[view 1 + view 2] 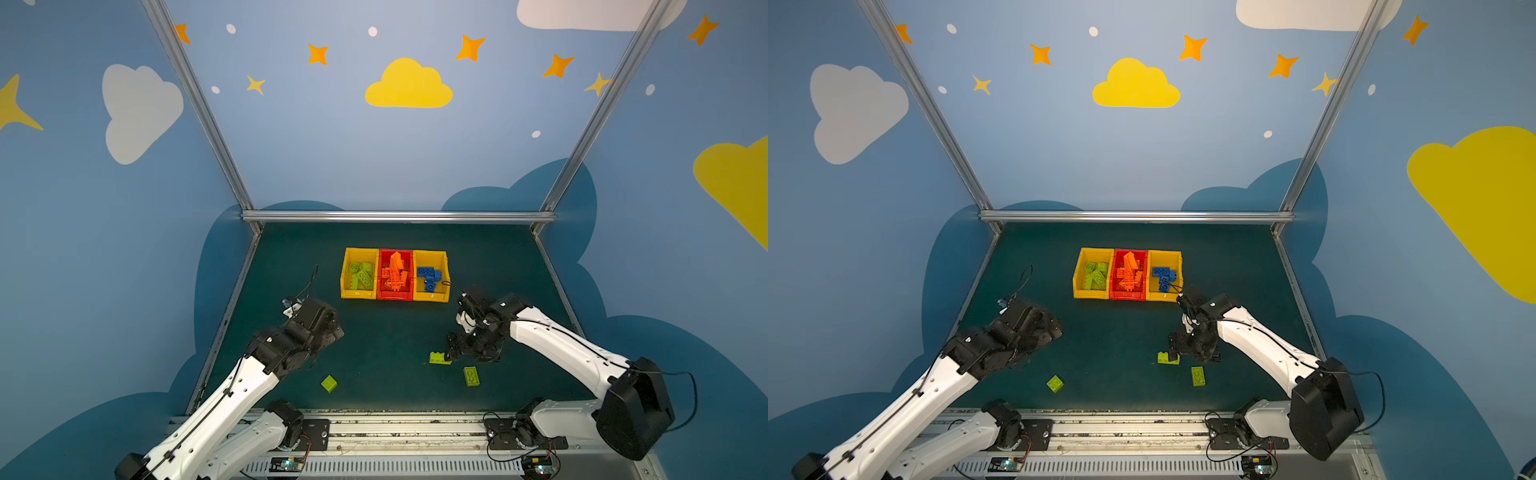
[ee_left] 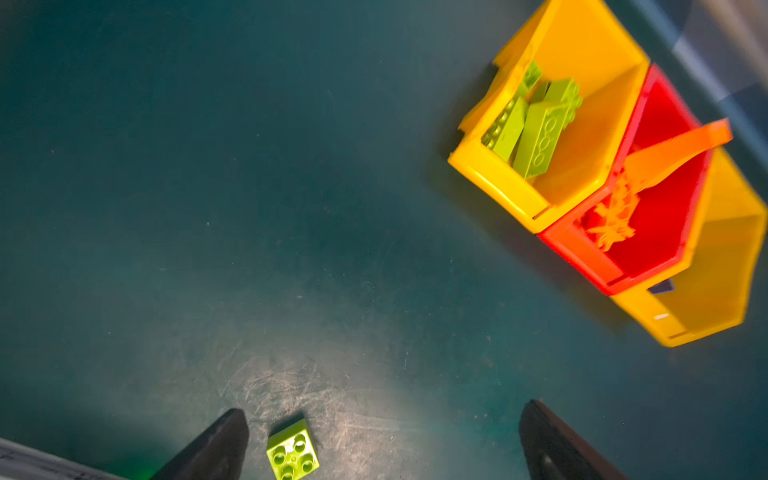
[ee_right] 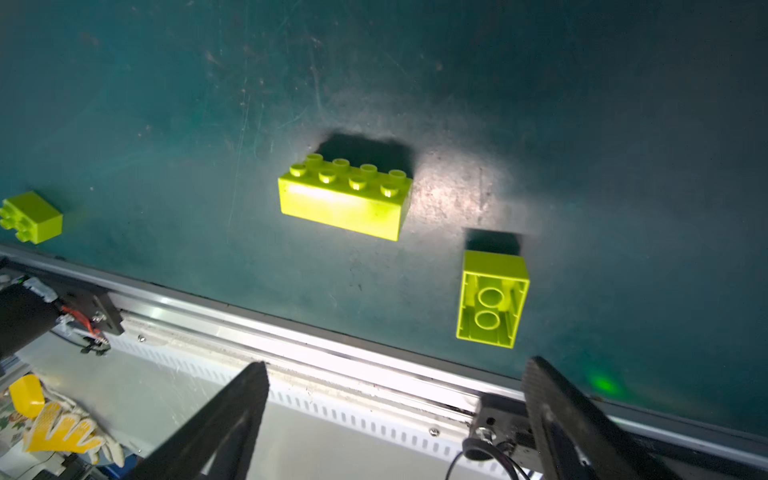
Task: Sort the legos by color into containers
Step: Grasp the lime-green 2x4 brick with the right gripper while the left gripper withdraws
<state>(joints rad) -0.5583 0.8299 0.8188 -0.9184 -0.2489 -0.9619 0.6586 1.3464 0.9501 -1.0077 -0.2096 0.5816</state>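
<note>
Finishing the greens, with three lime green legos [image 1: 471, 376] loose on the tabletop [image 1: 395, 332], left fingers [image 2: 220, 449] wide apart and empty by the square brick [image 2: 293, 455], right fingers [image 3: 232, 415] likewise near the oblong brick [image 3: 345, 199], likely needing descent, pinch, carry to the yellow container [image 1: 358, 294] of greens.

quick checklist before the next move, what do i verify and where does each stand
1. right gripper open and empty: ok
2. left gripper open and empty: ok
3. long green brick between the right jaws: not ok, it lies ahead of them
4. long green brick apart from the green brick showing its underside: ok
5. square green brick close to the left gripper: ok, beside one finger
6. room in the yellow bin holding greens: ok
</note>
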